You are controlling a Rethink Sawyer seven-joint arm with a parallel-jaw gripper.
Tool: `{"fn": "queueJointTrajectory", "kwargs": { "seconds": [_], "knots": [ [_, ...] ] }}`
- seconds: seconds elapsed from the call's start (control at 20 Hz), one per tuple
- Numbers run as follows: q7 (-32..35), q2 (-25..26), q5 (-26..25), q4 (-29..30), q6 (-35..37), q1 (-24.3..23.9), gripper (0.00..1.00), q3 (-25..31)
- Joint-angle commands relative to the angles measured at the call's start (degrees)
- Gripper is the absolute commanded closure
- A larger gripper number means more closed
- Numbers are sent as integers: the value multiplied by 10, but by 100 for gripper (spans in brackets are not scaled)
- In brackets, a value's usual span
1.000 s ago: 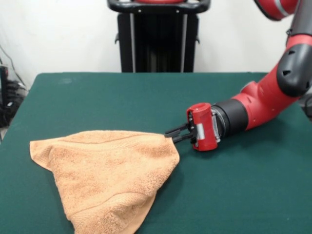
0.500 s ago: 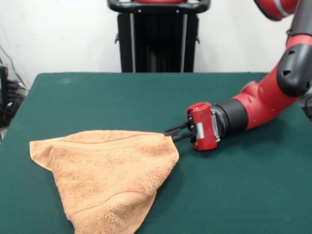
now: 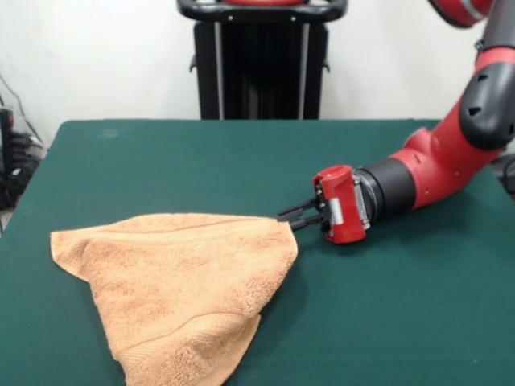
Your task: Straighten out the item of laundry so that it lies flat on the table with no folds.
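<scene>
Jaws looked nearly closed, pinching the pointed right corner of the towel (image 3: 181, 285); two thin black fingers (image 3: 296, 211) lay close together, aimed left, tips at the cloth edge. Gripper (image 3: 288, 219) sat low over the table (image 3: 241, 161), mounted on a glossy red plastic block with a small pale panel, then a black collar, then the smooth red arm (image 3: 438, 165) rising to the upper right. Towel was light orange-tan terry, fluffy looped pile, lying on the front-left part of the table in a rough triangle, folded over itself. One ribbed woven band ran along the upper edge, another curved near the bottom corner at the picture's lower edge. Table cover was smooth dark green cloth, matte. Couldn't read any writing or labels.
</scene>
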Motion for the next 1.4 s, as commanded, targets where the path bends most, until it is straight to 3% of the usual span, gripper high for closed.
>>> {"fn": "queueJointTrajectory", "kwargs": {
  "seconds": [0.05, 0.4, 0.65, 0.95, 1.4],
  "knots": [
    [166, 33, 107, -130, 17, 11, 100, 116],
    [170, 16, 120, -134, 28, 19, 100, 136],
    [153, -16, 125, -122, 15, 32, 100, 183],
    [187, -24, 142, -180, 139, 11, 100, 158],
    [227, -48, 204, -227, 210, -11, 100, 158]
  ]
}}
